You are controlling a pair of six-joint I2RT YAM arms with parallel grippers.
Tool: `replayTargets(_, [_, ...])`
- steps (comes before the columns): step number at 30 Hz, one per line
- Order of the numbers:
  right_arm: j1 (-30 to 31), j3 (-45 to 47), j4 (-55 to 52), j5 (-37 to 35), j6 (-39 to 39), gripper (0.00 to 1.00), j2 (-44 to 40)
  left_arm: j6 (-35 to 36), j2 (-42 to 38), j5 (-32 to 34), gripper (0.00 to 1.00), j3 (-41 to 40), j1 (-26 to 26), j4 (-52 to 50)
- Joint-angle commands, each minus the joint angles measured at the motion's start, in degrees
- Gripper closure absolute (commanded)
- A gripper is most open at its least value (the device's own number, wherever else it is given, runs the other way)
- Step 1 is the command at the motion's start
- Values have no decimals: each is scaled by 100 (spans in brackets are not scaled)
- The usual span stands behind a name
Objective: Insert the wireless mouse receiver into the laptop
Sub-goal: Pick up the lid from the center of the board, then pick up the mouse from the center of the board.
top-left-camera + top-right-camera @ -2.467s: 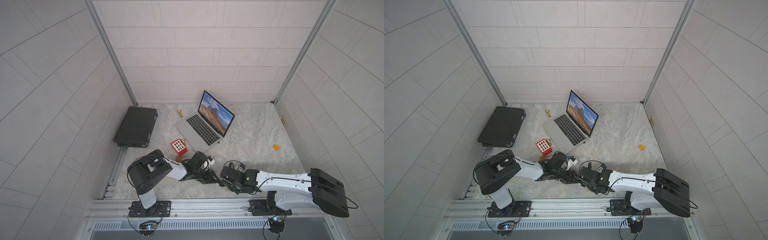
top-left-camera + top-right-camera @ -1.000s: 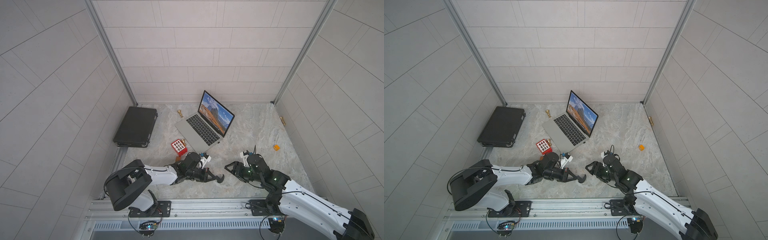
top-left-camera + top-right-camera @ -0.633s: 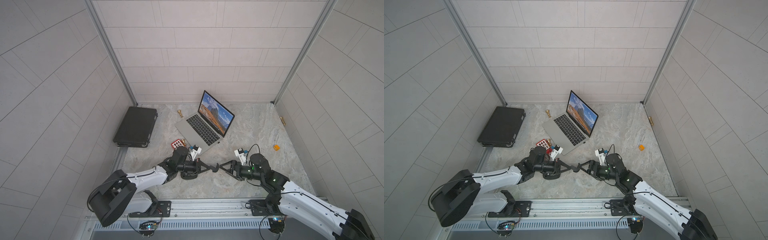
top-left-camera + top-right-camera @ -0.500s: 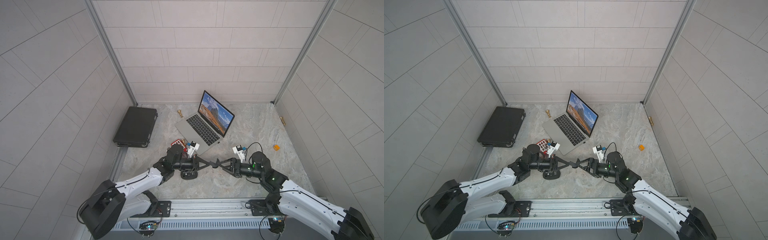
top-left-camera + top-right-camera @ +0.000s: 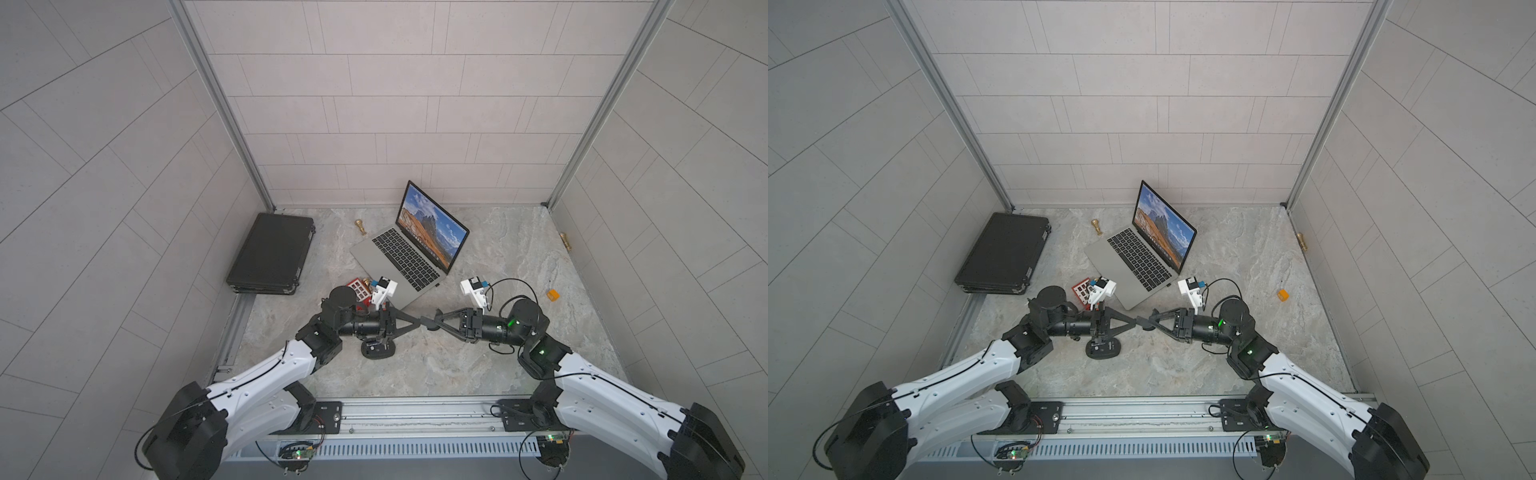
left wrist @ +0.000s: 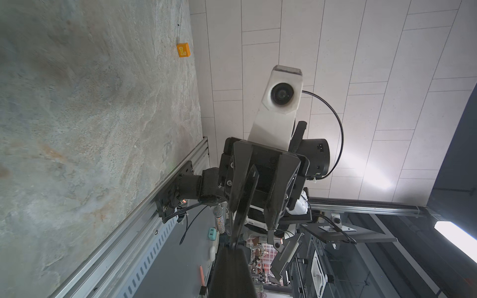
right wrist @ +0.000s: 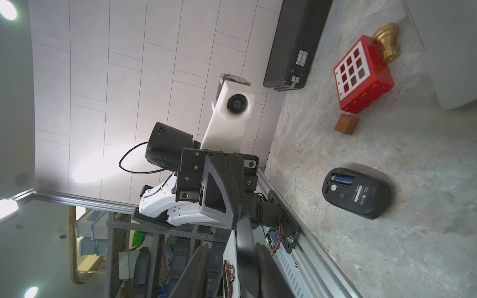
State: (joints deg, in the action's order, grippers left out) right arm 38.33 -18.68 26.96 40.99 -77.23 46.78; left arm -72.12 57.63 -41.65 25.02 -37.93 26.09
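While the open laptop (image 5: pixel 405 259) sits upper centre of the table (image 5: pixel 478 365) in both top views, the left gripper (image 5: pixel 420 321), jaws pressed together on a curved black mouse cover (image 7: pixel 244 237), meets the right gripper (image 5: pixel 439 322) tip to tip below it; whether the right clamps that cover I cannot tell. Lower left of them the mouse (image 5: pixel 377 348) lies belly-up, and the receiver is too small to spot, so I judge this a cover handoff: next, 1 gripper must let go.

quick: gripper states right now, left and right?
Left gripper: closed on a thin black piece.
Right gripper: jaws around the same piece; whether it grips cannot be told.
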Motion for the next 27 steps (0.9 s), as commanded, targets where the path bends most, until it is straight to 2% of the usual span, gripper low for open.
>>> replayTargets(1, [-2,-73,241,143,-72,76,-46,-104,-100,79,100,-25,25,53])
replayTargets(4, [-2,-38,226,172,-81,81,-67,-163,-134,213,100,-84,26,68])
replayTargets(8, [-1,-22,139,98,-46,100,-110,-105,-182,242,100,-114,23,4])
replayTargets(9, [-1,-22,49,61,8,100,-124,-19,-206,241,94,-97,29,-165])
replayTargets(10, [-1,-22,-29,20,54,100,-138,168,-249,286,77,-39,29,-570])
replayTargets(11, [-1,-29,-118,-15,106,100,-149,448,-345,427,54,51,31,-1152])
replayTargets(12, [-1,-29,-226,-65,170,100,-172,795,-467,629,36,160,23,-1817])
replayTargets(13, [-1,-36,-403,-130,234,100,-195,1143,-580,883,25,257,13,-2576])
replayTargets(14, [-1,-47,-552,-197,334,100,-229,1399,-734,1148,20,322,6,-3344])
replayTargets(17, [-1,-16,-939,-368,523,100,-295,1790,-1042,1616,16,284,-48,-4629])
replayTargets(19, [-3,-11,-1170,-443,659,100,-296,1751,-1132,1678,14,52,-155,-4990])
replayTargets(23, [-1,9,-1255,-511,753,100,-159,1615,-1231,1930,5,-356,-449,-5132])
replayTargets(27, [-6,-36,-1189,-507,757,100,52,1941,-919,2210,3,-359,-483,-5145])
